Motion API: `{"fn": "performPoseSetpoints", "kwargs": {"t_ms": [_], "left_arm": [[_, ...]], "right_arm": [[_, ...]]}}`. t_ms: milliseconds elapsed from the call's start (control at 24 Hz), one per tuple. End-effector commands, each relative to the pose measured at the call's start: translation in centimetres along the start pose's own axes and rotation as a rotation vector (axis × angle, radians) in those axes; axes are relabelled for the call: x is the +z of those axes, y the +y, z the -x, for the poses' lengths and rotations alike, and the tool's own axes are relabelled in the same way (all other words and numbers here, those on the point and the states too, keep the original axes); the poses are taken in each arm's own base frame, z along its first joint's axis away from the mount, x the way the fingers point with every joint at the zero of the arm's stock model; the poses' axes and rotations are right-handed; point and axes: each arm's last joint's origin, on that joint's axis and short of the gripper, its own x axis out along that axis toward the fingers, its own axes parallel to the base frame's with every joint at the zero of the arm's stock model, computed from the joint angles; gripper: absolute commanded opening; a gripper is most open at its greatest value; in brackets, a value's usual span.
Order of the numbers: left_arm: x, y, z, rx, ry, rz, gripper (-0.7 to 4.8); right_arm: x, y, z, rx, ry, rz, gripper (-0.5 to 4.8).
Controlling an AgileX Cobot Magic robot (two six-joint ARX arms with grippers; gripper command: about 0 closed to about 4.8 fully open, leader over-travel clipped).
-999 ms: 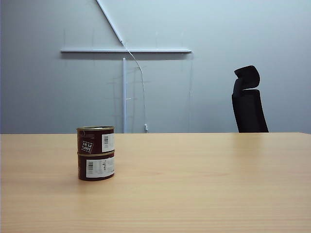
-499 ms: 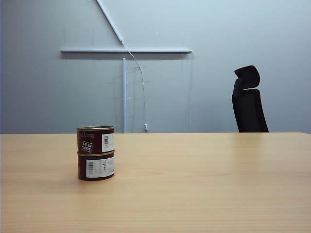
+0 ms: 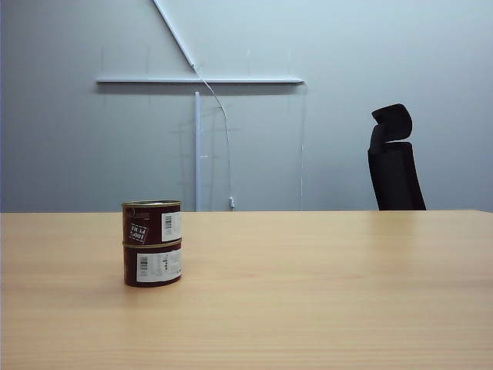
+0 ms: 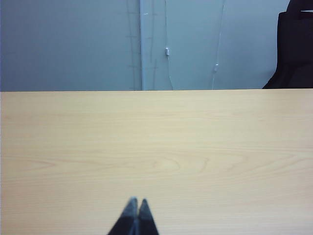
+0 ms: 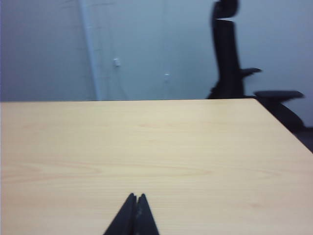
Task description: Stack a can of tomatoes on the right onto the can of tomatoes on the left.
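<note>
I see the wooden table (image 3: pixel 323 293) filling the lower half of the exterior view, with a black chair (image 3: pixel 393 162) behind its far edge. On the left side of the table the upper can (image 3: pixel 152 223) sits squarely on the lower can (image 3: pixel 152 264). Neither arm shows there. Each wrist view shows bare tabletop: my left gripper (image 4: pixel 135 208) has its jaws pressed together, holding nothing, and my right gripper (image 5: pixel 135 201) likewise.

I see a grey wall (image 3: pixel 347 46) with a white rail (image 3: pixel 200 80) and cable (image 3: pixel 223 123), black office chair (image 3: pixel 394 162) far right, light wood table (image 3: pixel 308 293).
</note>
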Motion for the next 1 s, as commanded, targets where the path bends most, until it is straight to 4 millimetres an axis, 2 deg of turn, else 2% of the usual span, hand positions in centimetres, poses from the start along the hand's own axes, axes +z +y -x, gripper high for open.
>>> {"fn": "performPoseSetpoints", "kwargs": {"t_ms": [42,999], "left_arm": [[0.14,-0.01,0.00,-0.003,-0.008,-0.008,-0.02],[0.14,-0.01,0.00,-0.003,-0.008,-0.008,-0.02]], "right_arm": [[0.09,-0.14,-0.01,0.048,-0.019,0.022,-0.09],[-0.06,-0.15,-0.01,0.023,-0.003,-0.020,-0.09]]}}
